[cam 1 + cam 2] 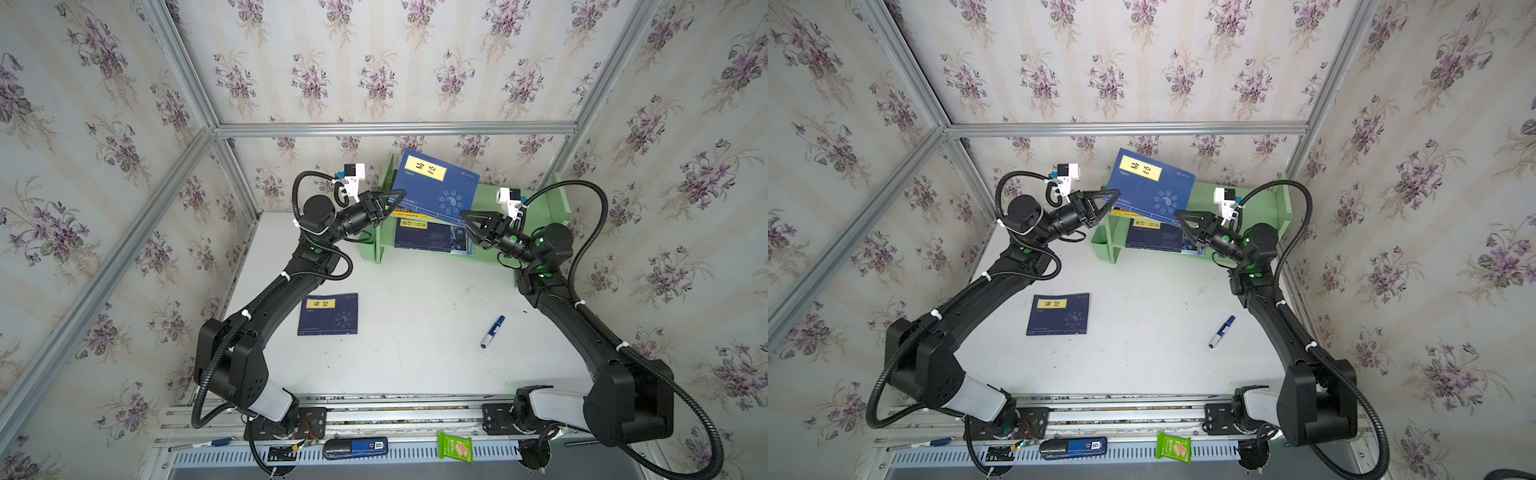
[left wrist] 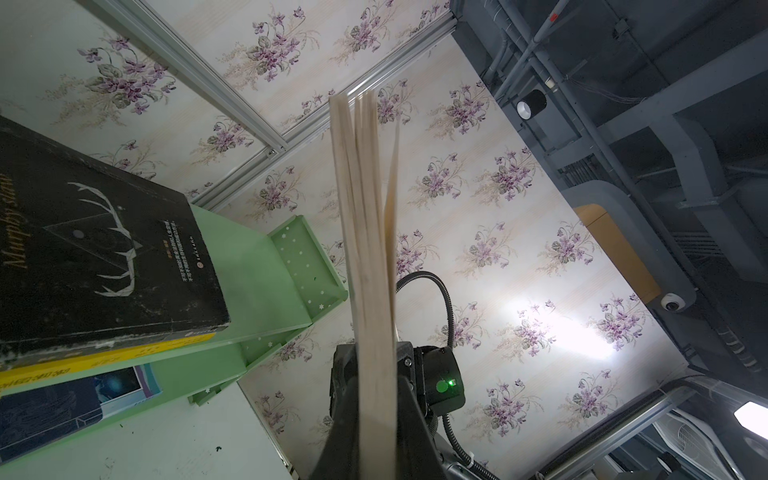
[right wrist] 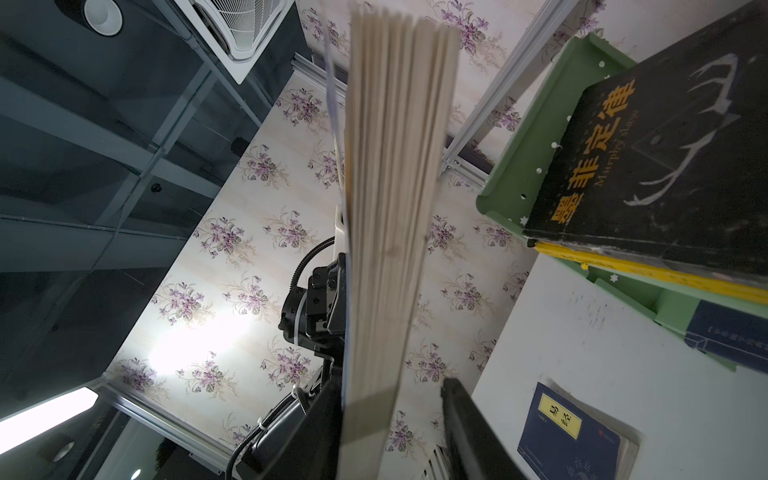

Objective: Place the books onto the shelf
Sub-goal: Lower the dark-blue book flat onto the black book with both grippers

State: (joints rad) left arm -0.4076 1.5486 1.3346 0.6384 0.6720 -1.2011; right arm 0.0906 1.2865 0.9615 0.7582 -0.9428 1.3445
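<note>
We log the white table (image 1: 415, 365) under both arms, and at its far edge the green shelf (image 1: 557, 199), just behind and below both sets of jaws. On its lower tier, beneath the jaws, the magazine (image 1: 462, 243) lies flat with a navy book (image 1: 424, 237) on top. The held book (image 1: 436, 187), navy with a yellow label, hangs tilted over the top tier with its cover up, spanning from one gripper to the other. The left gripper (image 1: 398, 198) is clamped tight on its left edge, and in the left wrist view the page edges run out from between those jaws. The right gripper (image 1: 463, 216) sits at the opposite lower corner with its jaws apart on either side of the pages. In the right wrist view one finger (image 3: 469, 428) stands clear of the paper, so we see no grip there. Just beside the jaws, on the top tier, the black book (image 2: 104, 249) lies on the yellow book (image 2: 104, 360); we cannot tell whether the held book touches that stack. The loose book (image 1: 328, 313), also navy, lies flat on the table, well apart from both jaws and nearer the left arm. The marker (image 1: 492, 331) lies on the table, well away from the right jaws.
</note>
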